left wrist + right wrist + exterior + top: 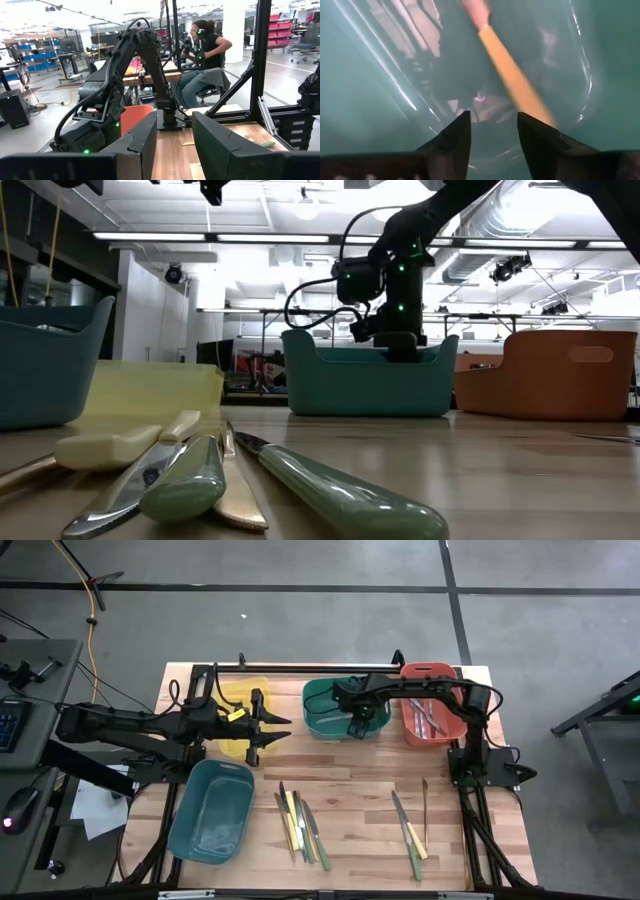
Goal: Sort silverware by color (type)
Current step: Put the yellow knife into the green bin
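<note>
My right gripper [360, 727] points down into the dark-green bin [325, 720] at the far middle, its fingers open [494, 120]. Beyond them a tan-handled utensil [512, 75] shows blurred against the bin's inside, with nothing between the fingers. My left gripper [274, 735] hovers open and level by the yellow bin [235, 700], holding nothing [172, 145]. More silverware lies flat on the table near the front: a cluster [300, 825] with yellow and green handles, and a few pieces [410, 835] farther right. In the low view these handles [340, 495] fill the foreground.
A red bin [452, 730] at the far right holds silver-grey utensils [430, 718]. A blue bin [210, 810] stands near the front left. Bare wood lies between the bins and the loose silverware. A person [205, 55] sits in the room beyond the table.
</note>
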Tool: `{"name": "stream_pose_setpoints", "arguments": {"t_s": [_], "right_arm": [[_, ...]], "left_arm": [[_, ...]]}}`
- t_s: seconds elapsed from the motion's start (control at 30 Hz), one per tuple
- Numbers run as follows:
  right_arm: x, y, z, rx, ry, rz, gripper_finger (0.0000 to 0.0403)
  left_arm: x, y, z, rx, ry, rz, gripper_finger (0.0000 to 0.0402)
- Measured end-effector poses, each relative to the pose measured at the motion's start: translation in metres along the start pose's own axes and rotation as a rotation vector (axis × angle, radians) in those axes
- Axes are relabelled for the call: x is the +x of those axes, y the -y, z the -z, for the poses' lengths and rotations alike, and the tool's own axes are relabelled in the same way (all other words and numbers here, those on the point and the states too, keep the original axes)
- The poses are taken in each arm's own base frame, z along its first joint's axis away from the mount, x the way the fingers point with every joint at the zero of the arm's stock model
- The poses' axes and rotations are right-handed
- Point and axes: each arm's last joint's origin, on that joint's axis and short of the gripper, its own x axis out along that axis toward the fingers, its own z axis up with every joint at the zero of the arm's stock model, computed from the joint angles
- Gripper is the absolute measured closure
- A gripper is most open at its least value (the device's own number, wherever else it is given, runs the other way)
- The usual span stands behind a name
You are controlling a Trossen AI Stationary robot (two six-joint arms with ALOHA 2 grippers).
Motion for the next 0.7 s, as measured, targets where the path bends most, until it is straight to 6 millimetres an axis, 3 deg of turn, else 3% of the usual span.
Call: {"name": "stream_pose_setpoints", "arguments": {"t_s": [0.17,0.37,0.53,0.7], "right_arm": [[-0.017,0.000,-0.007,-0.030,0.046,-0.001,0.0240],[-0.073,-0.005,-0.001,-0.060,0.246,0.005,0.0239],[-0.119,-0.013,0.032,-0.031,0.498,-0.015,0.0238],[-0.138,-0.036,0.085,0.002,0.781,-0.119,0.0238]], "left_arm": [[0.000,0.000,0.001,0.000,-0.012,-0.001,0.0287],[0.000,0.000,0.004,0.016,-0.043,0.000,0.0287],[0.000,0.000,0.004,0.015,-0.045,-0.003,0.0287],[0.000,0.000,0.005,-0.018,-0.053,-0.003,0.0287]]}}
